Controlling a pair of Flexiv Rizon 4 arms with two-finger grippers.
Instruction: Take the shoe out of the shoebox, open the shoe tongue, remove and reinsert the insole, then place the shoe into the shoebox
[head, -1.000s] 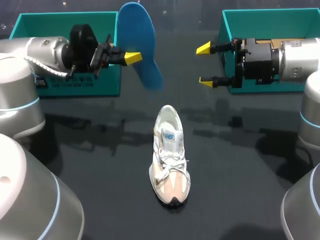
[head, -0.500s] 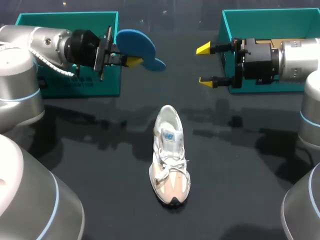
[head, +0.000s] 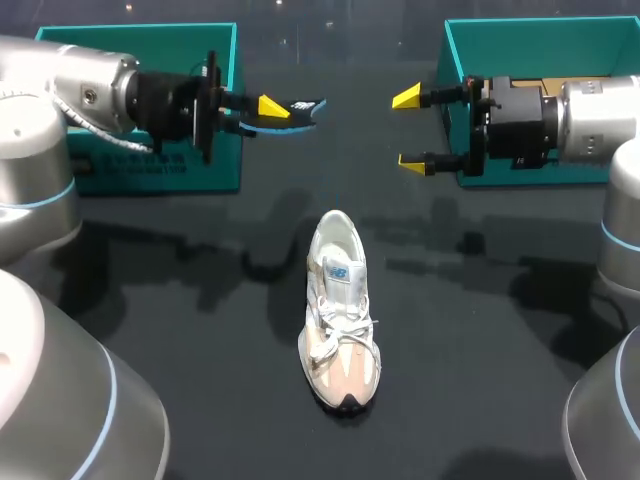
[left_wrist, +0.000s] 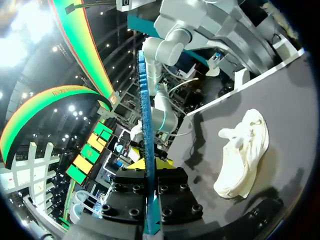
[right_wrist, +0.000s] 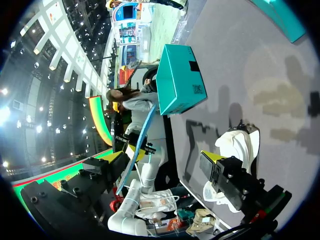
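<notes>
Insole (head: 300, 108) turns edge-on since a second ago, clamped in left claw (head: 268, 110) near far edge of table (head: 500, 340). Right claw (head: 412, 128) spread, empty. Shoe (head: 338, 310) sits mid-table, unboxed; reinsertion and boxing remain.

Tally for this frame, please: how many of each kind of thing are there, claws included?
shoe: 1
insole: 1
teal boxes: 2
claws, left claw and right claw: 2
Total: 6
</notes>
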